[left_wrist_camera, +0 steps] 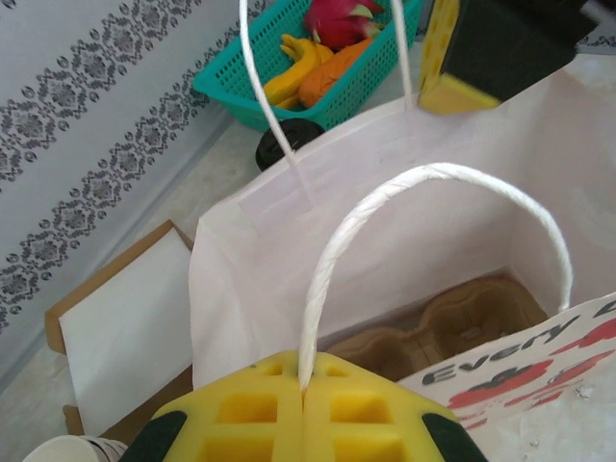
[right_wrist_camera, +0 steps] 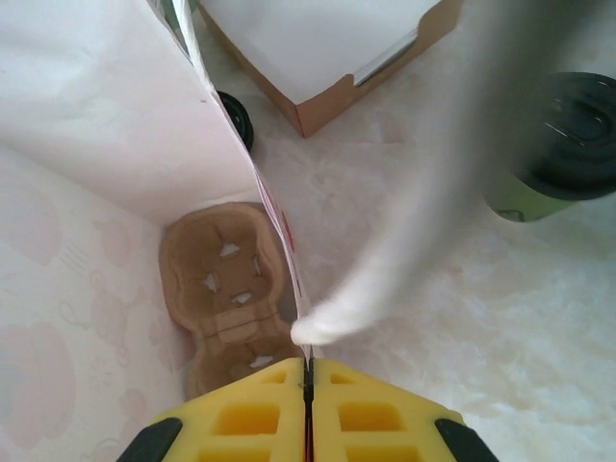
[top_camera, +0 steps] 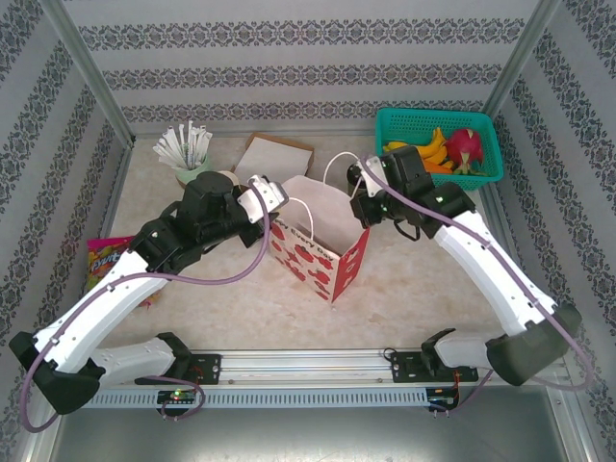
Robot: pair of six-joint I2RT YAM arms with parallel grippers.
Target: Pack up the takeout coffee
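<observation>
The left tool (left_wrist_camera: 304,399) is pressed together on the white twisted-paper handle (left_wrist_camera: 423,178) of the white paper bag with red print (left_wrist_camera: 414,250). The right tool (right_wrist_camera: 310,371) pinches the bag's opposite rim. Uneven pulling could tear the paper or tip the bag. A black-lidded green-and-cream paper coffee cup (right_wrist_camera: 563,135) stands on the pale tabletop (right_wrist_camera: 462,318) near the bag, and the arms crowd its mouth.

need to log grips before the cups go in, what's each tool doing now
left tool: closed on a handle of the paper bag
right tool: closed on the paper bag's opposite rim
</observation>
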